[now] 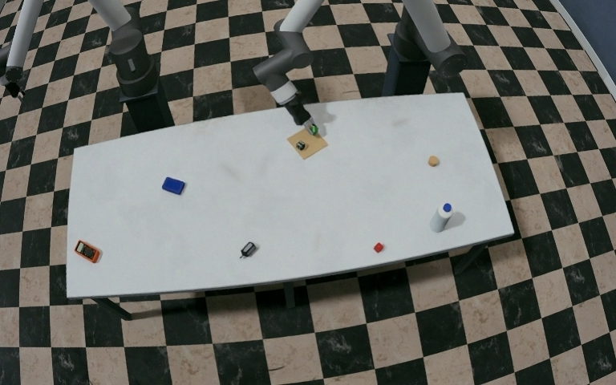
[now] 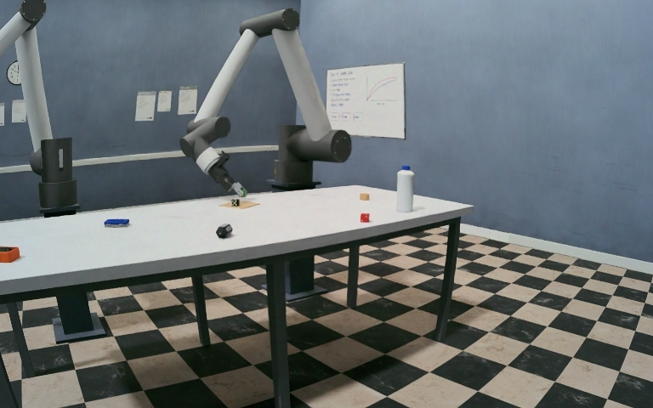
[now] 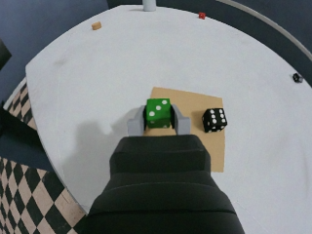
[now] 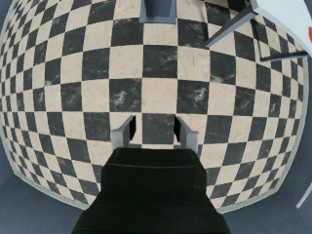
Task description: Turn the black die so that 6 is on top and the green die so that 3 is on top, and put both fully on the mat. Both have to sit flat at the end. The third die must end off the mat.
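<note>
My left gripper (image 1: pixel 310 127) (image 2: pixel 241 190) (image 3: pixel 158 112) is tilted and shut on the green die (image 1: pixel 314 130) (image 2: pixel 244 194) (image 3: pixel 158 111). It holds the die low over the back part of the tan mat (image 1: pixel 315 147) (image 2: pixel 248 205) (image 3: pixel 190 99); the exact gap is hard to tell. The die's three-pip face shows in the left wrist view. The black die (image 1: pixel 300 145) (image 2: pixel 235 202) (image 3: pixel 214 120) sits flat on the mat, six on top. The red die (image 1: pixel 378 247) (image 2: pixel 365 218) (image 3: pixel 202 16) lies off the mat near the front edge. My right gripper (image 4: pixel 155 123) (image 1: pixel 20 95) is open, empty, away from the table.
A white bottle (image 1: pixel 440 220) (image 2: pixel 405 192) and a tan block (image 1: pixel 432 160) (image 2: pixel 364 196) stand at the right. A blue box (image 1: pixel 172 185) (image 2: pixel 116 223), an orange meter (image 1: pixel 87 251) (image 2: pixel 8 254) and a dark object (image 1: pixel 248 249) (image 2: pixel 224 230) lie elsewhere on the table.
</note>
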You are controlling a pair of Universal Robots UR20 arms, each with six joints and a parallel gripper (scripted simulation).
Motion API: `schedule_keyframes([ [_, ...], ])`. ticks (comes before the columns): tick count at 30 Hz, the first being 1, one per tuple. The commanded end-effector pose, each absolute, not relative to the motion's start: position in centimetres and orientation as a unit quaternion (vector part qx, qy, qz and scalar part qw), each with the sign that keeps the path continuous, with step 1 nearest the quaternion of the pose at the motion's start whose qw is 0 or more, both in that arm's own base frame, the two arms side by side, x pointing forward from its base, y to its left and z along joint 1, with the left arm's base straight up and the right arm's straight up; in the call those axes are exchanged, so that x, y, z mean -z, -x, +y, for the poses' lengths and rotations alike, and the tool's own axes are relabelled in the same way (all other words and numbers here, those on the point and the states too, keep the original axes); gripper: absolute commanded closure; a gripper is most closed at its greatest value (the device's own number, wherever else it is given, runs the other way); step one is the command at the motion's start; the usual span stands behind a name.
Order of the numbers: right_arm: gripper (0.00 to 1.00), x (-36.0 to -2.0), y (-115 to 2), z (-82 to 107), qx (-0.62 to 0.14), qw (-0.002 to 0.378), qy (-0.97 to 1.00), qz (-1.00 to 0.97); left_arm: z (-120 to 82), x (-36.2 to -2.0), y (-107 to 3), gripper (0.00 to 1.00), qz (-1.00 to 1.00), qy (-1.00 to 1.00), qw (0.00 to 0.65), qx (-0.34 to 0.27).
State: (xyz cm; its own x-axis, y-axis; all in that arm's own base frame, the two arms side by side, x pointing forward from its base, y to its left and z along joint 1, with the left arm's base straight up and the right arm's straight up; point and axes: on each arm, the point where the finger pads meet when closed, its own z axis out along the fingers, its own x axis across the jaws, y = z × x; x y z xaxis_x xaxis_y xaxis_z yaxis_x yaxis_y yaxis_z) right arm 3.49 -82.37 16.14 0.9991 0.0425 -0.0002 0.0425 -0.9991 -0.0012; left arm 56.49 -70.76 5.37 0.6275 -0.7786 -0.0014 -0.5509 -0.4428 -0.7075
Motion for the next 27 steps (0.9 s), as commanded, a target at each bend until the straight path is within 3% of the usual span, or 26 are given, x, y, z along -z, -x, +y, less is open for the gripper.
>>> schedule_keyframes([
  [1, 0.0, -16.2, -3.5, -82.4, 0.0, 0.0, 1.0, -0.021, -70.8, -4.8, -56.5, 0.43, 0.399, 0.833, 0.345, 0.165],
  [27, 0.0, -16.2, -3.5, -82.4, 0.0, 0.0, 1.0, -0.021, -70.8, -3.3, -56.5, 0.43, 0.399, 0.833, 0.345, 0.165],
])
